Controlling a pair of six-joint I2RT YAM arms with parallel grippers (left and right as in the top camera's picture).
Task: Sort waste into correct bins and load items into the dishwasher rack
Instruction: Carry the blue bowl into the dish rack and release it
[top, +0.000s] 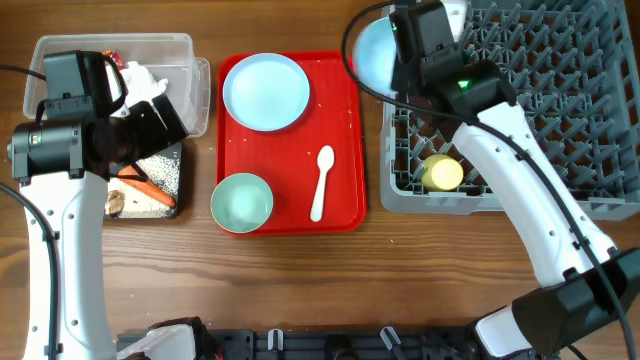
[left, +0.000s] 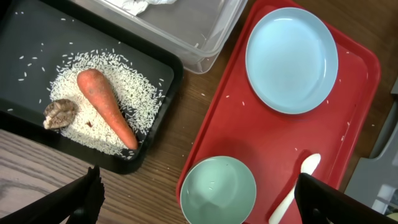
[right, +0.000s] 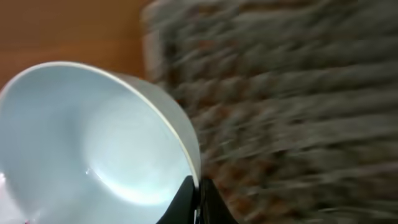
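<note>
Brown wood-grain worktop (top: 300, 290). Small pale blue round bowl (top: 368, 55), glossy, clean inside, held tilted on edge at 10 o'clock corner of grey pegged plastic rack (top: 540, 100); right jaws pinched its rim. Left jaws spread wide, worktop's 9 o'clock side.

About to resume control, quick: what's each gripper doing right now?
Left gripper: open, empty.
Right gripper: closed on the rim of the small pale blue bowl.
</note>
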